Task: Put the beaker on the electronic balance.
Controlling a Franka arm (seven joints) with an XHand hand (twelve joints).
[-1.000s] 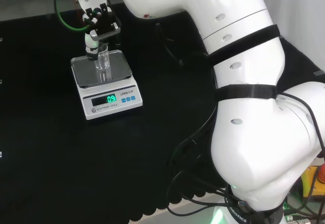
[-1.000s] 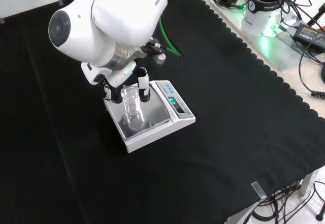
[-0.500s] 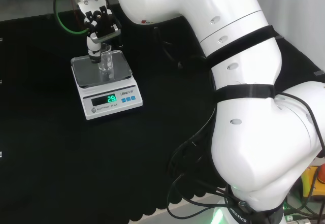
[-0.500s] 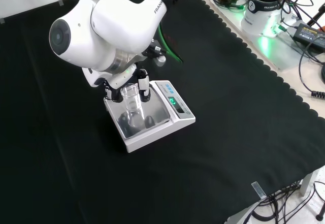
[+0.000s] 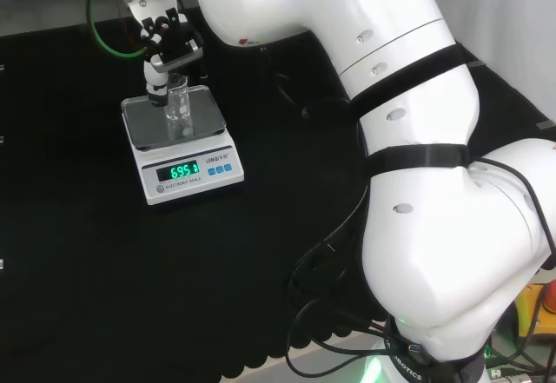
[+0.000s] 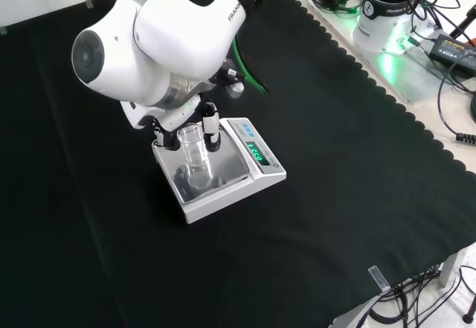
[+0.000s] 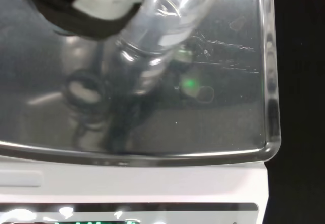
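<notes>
On the electronic balance (image 5: 178,135) stands a clear beaker (image 5: 179,105), fingers of the robot hand (image 5: 162,44) curled round it.

Green digits and small print on the electronic balance (image 5: 191,174), lettering on the arm (image 6: 171,38), some clearly legible.

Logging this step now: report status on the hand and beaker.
Hand shut on beaker, fingers at its rim. Beaker upright on electronic balance pan. Nothing in the way.
</notes>
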